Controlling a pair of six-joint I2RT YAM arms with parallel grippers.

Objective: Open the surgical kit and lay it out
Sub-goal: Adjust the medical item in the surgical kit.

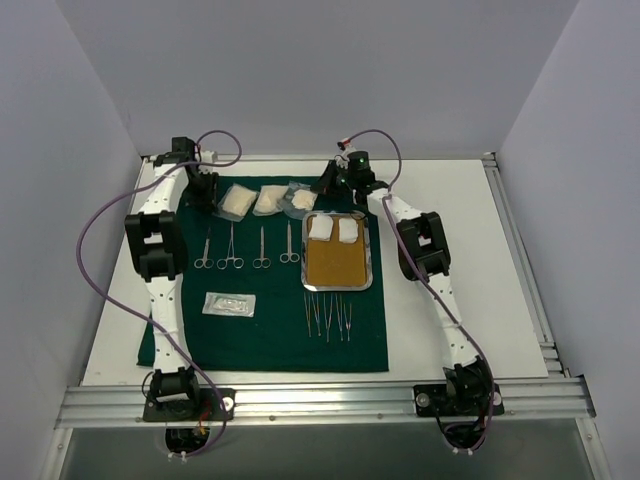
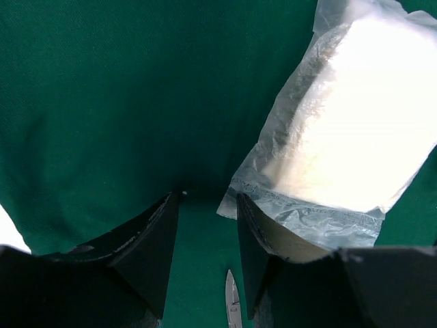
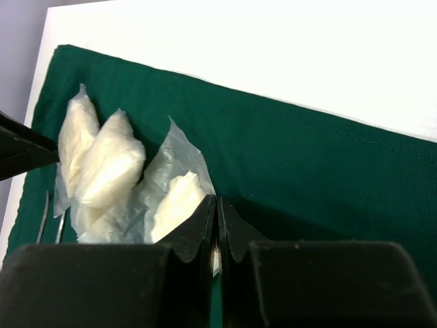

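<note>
The dark green drape (image 1: 270, 335) lies spread flat. Along its far edge lie three clear packets of white gauze (image 1: 270, 198). Below them lie several ring-handled clamps (image 1: 246, 248). A steel tray (image 1: 338, 268) holds two white gauze pads (image 1: 334, 229). Thin tweezers (image 1: 328, 315) lie in front of the tray, and a clear packet (image 1: 229, 304) lies at the left. My left gripper (image 1: 205, 190) (image 2: 207, 198) is open and empty over the drape, beside a gauze packet (image 2: 355, 130), with a clamp tip (image 2: 233, 301) below. My right gripper (image 1: 325, 184) (image 3: 218, 199) is shut, its tips against the rightmost gauze packet (image 3: 171, 198).
The white table (image 1: 450, 210) runs round the drape, with grey walls at the back and sides. An aluminium rail (image 1: 320, 400) carries both arm bases at the near edge. Purple cables loop off both arms.
</note>
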